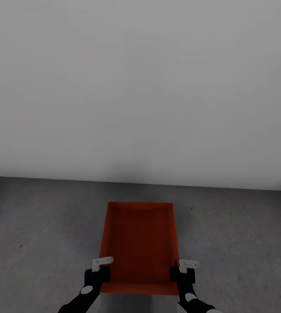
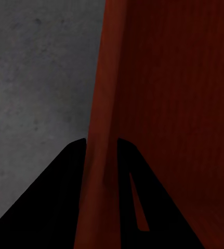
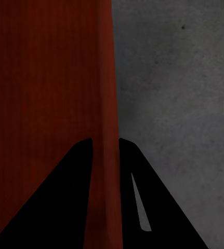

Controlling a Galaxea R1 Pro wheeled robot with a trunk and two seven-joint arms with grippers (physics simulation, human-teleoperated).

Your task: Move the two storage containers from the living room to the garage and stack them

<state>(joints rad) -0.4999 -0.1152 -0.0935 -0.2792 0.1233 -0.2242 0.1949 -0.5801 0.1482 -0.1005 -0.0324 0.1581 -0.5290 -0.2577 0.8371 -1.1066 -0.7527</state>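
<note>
Pale grey wall [image 1: 140, 87] takes the upper half of the head view; dark grey concrete floor [image 1: 40, 226] of the garage below it. One orange-red storage container [image 1: 139, 245] sits lower centre of the frame, open top up, carried between both arms; whether it rests on the floor or hangs just above it I cannot tell. Risk, as I judge it: the walls are thin and each is only pinched near the closer corner, so an uneven lowering or one side letting go early could tip the box or let it slip and land askew, a poor base or a poor stack. Left pincer [image 1: 100, 270] at lower left of the box, clenched on the left wall [image 2: 99, 155], which runs between its fingers. Right pincer [image 1: 180, 271] at lower right, likewise clenched on the right wall [image 3: 105, 155].
</note>
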